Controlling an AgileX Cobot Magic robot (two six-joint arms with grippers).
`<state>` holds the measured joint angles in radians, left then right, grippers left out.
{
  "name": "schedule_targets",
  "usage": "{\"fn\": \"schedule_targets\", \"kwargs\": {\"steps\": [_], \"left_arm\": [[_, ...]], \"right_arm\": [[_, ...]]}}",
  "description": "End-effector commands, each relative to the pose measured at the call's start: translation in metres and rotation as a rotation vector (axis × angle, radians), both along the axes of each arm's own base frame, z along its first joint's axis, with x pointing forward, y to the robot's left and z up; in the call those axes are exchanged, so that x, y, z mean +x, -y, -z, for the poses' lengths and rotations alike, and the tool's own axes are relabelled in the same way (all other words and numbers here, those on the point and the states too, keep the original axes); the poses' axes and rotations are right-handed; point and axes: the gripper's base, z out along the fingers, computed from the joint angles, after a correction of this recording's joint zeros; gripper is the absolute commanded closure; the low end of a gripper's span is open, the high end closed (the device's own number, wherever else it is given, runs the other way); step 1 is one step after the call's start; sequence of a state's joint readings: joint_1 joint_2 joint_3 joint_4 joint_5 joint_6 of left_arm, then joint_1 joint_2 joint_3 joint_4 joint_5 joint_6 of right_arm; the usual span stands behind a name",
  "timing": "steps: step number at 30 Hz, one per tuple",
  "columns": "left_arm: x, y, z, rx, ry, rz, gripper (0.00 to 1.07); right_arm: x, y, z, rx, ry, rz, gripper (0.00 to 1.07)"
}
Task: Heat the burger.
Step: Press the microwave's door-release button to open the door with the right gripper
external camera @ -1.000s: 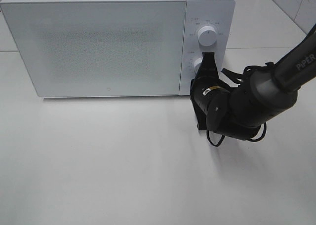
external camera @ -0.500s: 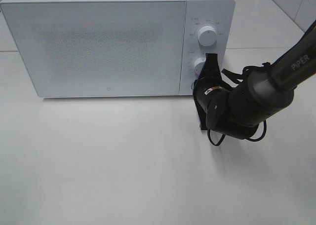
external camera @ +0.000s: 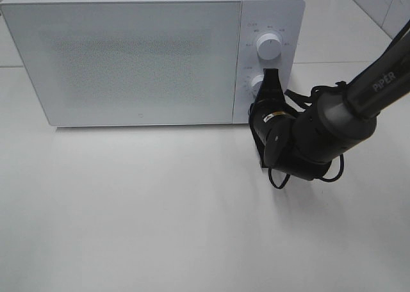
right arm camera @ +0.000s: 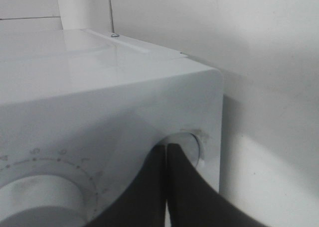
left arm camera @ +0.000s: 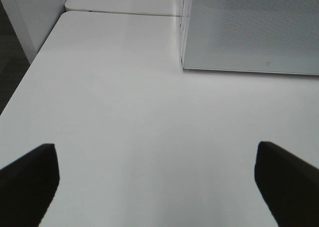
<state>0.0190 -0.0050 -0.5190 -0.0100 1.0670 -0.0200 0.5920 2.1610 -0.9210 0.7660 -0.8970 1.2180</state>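
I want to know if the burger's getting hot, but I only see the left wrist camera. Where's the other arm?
Observer: The right gripper is at the front of the microwave, with its tips by the lower knob.
Operator: Is it open?
Observer: No, its jaws are shut together.
Operator: Can you see the burger?
Observer: No camera shows the burger. The high camera shows the whole door closed, and I can't see through it.
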Motion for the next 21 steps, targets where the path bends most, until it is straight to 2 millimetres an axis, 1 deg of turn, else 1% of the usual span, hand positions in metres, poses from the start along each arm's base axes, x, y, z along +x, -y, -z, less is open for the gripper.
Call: {"fn": "schedule_targets", "kwargs": {"steps": [1, 3, 4, 6, 7, 8, 10, 21], "left_arm": [[-0.001, 0.0, 0.001, -0.002, 0.003, -0.007, 0.07], [-0.001, 0.0, 0.001, -0.002, 0.003, -0.007, 0.07], [-0.001, 0.0, 0.001, -0.002, 0.003, -0.007, 0.07], [-0.001, 0.0, 0.001, -0.002, 0.003, -0.007, 0.07], [-0.001, 0.0, 0.001, -0.002, 0.003, -0.007, 0.07], [-0.001, 0.0, 0.001, -0.002, 0.003, -0.007, 0.07], [-0.001, 0.0, 0.001, -0.002, 0.003, -0.007, 0.07], [-0.001, 0.0, 0.001, -0.002, 0.003, -0.007, 0.07]], "right_arm": [[0.023, 0.011, -0.027, -0.054, 0.218, 0.036, 1.07], [0.025, 0.011, -0.029, -0.053, 0.223, 0.034, 1.07], [0.03, 0.011, -0.032, -0.045, 0.239, 0.039, 1.07], [0.033, 0.01, -0.035, -0.039, 0.249, 0.044, 1.07], [0.038, 0.009, -0.036, -0.035, 0.263, 0.044, 1.07], [0.038, 0.009, -0.036, -0.035, 0.263, 0.044, 1.07], [0.045, 0.006, -0.034, -0.029, 0.271, 0.039, 1.07], [0.047, 0.004, -0.031, -0.023, 0.253, 0.033, 1.07]]}}
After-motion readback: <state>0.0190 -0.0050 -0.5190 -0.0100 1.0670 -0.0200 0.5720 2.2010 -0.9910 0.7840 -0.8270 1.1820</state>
